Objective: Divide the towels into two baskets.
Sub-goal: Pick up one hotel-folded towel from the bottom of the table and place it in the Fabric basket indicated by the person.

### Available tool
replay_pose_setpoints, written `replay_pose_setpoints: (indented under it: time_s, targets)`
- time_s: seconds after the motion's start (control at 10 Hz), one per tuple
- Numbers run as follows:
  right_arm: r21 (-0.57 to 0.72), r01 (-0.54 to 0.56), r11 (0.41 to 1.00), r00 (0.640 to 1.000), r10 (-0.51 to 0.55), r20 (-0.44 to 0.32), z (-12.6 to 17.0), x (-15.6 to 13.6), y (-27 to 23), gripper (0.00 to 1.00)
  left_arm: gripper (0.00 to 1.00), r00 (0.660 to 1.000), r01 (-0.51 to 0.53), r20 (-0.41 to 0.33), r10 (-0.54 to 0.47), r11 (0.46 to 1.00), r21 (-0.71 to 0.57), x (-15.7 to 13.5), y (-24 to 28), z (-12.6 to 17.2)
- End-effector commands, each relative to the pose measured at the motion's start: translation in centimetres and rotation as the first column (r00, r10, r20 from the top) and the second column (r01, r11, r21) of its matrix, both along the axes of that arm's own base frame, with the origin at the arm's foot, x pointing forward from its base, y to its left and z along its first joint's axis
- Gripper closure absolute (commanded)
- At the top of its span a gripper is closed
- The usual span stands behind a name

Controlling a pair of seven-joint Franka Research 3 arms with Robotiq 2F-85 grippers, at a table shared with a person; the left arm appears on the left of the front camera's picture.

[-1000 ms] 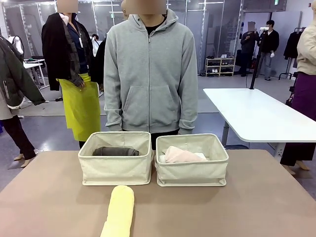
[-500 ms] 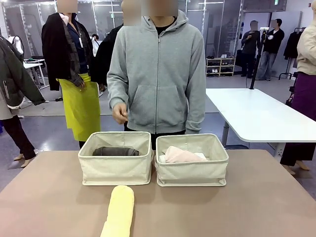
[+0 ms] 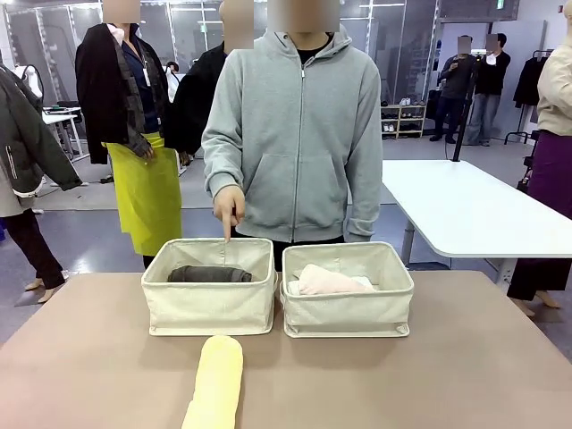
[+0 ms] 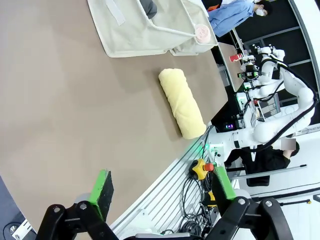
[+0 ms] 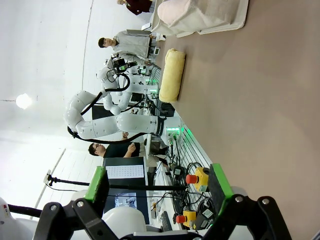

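The brown table [image 3: 465,357] stands in a big hall, and a white table [image 3: 465,206] is behind it on the right. In the front view, two cream canvas baskets stand side by side at the far part of the brown table, almost touching. The left basket [image 3: 211,308] has the dark grey towel [image 3: 209,274] lying inside it. The right basket [image 3: 347,308] holds the pale pink towel [image 3: 326,281], and a bit of white towel [image 3: 365,283] shows beside it. The pale yellow towel [image 3: 215,380] lies on the table in front of the left basket, close to it but apart, with its long side running toward the near edge. A person in a grey hoodie [image 3: 299,134] stands behind the baskets, and the person's hand [image 3: 229,204] points one finger down over the back rim of the left basket.

In the left wrist view, the left gripper [image 4: 162,192] hangs above the table edge with its green pads far from each other and nothing between them. The yellow roll lies further away on the table.

In the right wrist view, the right gripper [image 5: 159,190] also has its fingers wide apart and empty.
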State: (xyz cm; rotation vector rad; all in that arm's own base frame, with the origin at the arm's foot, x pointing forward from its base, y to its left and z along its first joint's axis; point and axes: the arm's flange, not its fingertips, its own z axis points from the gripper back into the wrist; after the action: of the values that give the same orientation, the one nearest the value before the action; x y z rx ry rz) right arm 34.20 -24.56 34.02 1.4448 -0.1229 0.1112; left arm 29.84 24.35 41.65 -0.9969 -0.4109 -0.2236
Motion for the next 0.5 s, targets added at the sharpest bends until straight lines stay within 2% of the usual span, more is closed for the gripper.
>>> replay_pose_setpoints:
  time_s: [0.0,0.3,0.4]
  targets:
    - [-0.003,-0.014,1.0,1.0,0.014,0.018,0.1,-0.4,0.1,0.0,0.0,1.0,-0.007,0.013,0.006,1.0,0.003,-0.2,0.0,0.2]
    - [-0.003,-0.014,1.0,1.0,0.014,0.018,0.1,-0.4,0.1,0.0,0.0,1.0,0.0,0.0,0.0,1.0,0.0,0.0,0.0,0.0]
    - [-0.003,-0.014,1.0,1.0,0.014,0.018,0.1,-0.4,0.1,0.0,0.0,0.999,-0.013,0.047,0.014,1.0,-0.015,0.2,-1.8,0.5]
